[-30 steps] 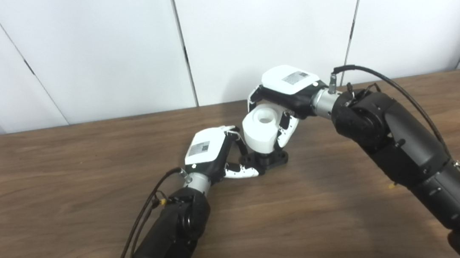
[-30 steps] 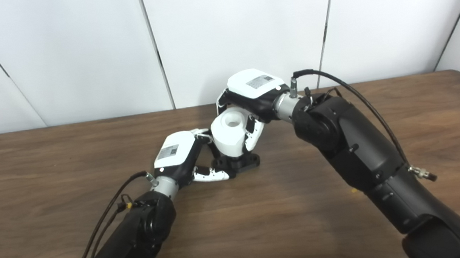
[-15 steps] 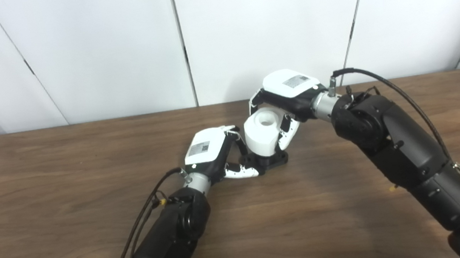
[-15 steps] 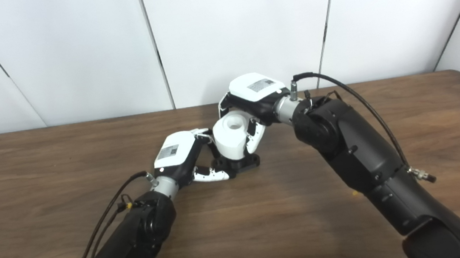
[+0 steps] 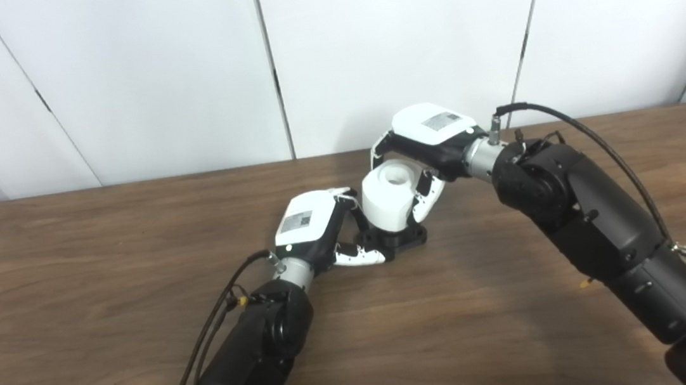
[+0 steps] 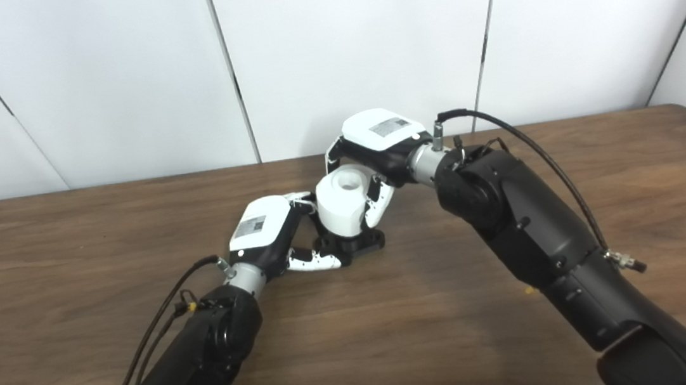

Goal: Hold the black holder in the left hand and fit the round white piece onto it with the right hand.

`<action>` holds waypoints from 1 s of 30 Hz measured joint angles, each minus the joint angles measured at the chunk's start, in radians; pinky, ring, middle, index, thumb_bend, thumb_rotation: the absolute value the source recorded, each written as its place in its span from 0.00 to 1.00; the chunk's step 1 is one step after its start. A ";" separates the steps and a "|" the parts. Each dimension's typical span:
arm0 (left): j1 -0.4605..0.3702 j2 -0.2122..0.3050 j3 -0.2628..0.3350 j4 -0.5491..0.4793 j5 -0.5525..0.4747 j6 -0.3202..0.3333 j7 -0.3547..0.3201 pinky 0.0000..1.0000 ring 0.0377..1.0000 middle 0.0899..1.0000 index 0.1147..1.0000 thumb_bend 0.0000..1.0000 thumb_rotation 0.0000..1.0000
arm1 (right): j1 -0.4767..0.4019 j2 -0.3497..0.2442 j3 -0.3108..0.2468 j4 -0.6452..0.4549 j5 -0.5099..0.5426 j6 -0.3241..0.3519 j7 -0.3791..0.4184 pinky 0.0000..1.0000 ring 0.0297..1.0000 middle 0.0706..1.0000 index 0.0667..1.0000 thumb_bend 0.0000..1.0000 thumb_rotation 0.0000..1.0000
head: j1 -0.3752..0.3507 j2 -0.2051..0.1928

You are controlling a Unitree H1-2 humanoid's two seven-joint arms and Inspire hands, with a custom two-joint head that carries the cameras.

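Note:
A black holder (image 5: 400, 238) stands on the brown table near its middle. My left hand (image 5: 315, 227) grips its left side, with fingers and thumb around the base. A round white piece (image 5: 387, 198) with a hole in its top sits upright on the holder's post. My right hand (image 5: 423, 139) comes down from the upper right and is shut on the white piece, fingers along both of its sides. The holder's middle is hidden under the white piece.
The brown table (image 5: 69, 259) spreads wide on all sides, its far edge against white wall panels (image 5: 178, 76). My two black forearms (image 6: 539, 235) reach in from the bottom corners. A cable loops over the right wrist.
My right hand has lowered the white piece a little onto the holder and shifted slightly left. The left hand has stayed where it was on the holder.

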 measured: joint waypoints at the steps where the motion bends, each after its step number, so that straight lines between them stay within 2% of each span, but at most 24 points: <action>1: 0.000 0.000 0.000 0.000 0.000 0.000 0.000 0.75 0.88 0.84 0.41 0.52 0.08 | 0.000 0.003 0.002 0.000 0.000 0.000 0.000 0.70 0.77 0.71 0.45 0.52 0.13 | 0.000 0.000; 13: 0.000 -0.001 0.001 0.000 -0.001 0.000 0.000 0.72 0.87 0.84 0.41 0.52 0.08 | -0.003 0.009 0.021 -0.005 0.000 0.000 0.001 0.72 0.77 0.72 0.45 0.52 0.14 | -0.002 0.005; 21: -0.001 -0.001 0.001 0.000 -0.001 0.000 0.000 0.74 0.88 0.84 0.41 0.52 0.08 | -0.009 0.007 0.038 -0.010 0.000 0.000 0.006 0.73 0.78 0.73 0.45 0.52 0.13 | -0.002 0.003; 30: -0.002 -0.001 0.000 0.000 -0.001 0.000 0.000 0.74 0.88 0.84 0.41 0.52 0.08 | -0.013 -0.012 0.062 -0.022 0.001 0.001 0.075 0.72 0.78 0.72 0.45 0.52 0.13 | -0.005 0.006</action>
